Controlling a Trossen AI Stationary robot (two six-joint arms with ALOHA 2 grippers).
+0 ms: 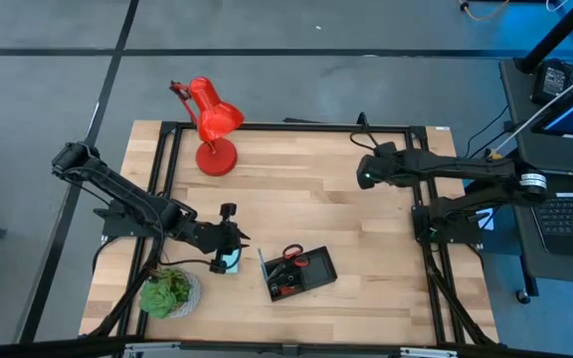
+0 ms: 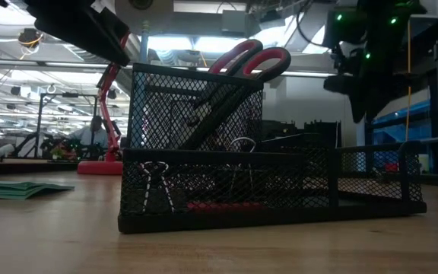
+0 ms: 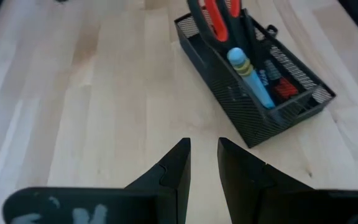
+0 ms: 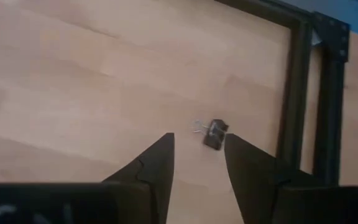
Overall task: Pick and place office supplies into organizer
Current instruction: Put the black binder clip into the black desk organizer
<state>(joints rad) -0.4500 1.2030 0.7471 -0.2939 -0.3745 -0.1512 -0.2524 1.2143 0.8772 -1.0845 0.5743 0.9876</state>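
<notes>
- While both arms hang over it, the desk (image 1: 346,199) is the biggest thing here: pale wood planks with a butcher-block grain, framed by black metal rails.
- Red desk lamp (image 1: 210,124) at the far edge, glossy, with a round base and a cone shade tipped over on its jointed neck.
- Left arm reaches in from the left side, and its hand (image 1: 229,237) sits near the front of the desk, just left of the organizer. In the left wrist view the hand's two dark wedge-shaped fingers (image 3: 176,168) stand a narrow gap apart with only bare wood between them, so it's holding nothing.
- Right arm is off at the far right corner; its hand (image 4: 197,163) hovers well above the wood, fingers moderately apart, also empty.
- Organizer (image 1: 301,271) is a low black wire-mesh box near the front middle, turned at a slight angle, with a taller cup section and a shallow tray section.
- Little green potted plant (image 1: 170,293), leafy, at the front left corner.
- Red-handled scissors (image 3: 219,18) stand handles-up in the tall section.
- Light blue pen (image 3: 248,74) leans in the organizer beside them.
- Tiny black binder clip (image 4: 214,134) with thin wire loops lies on the desk just ahead of the right hand's fingertips, near the black rail.
</notes>
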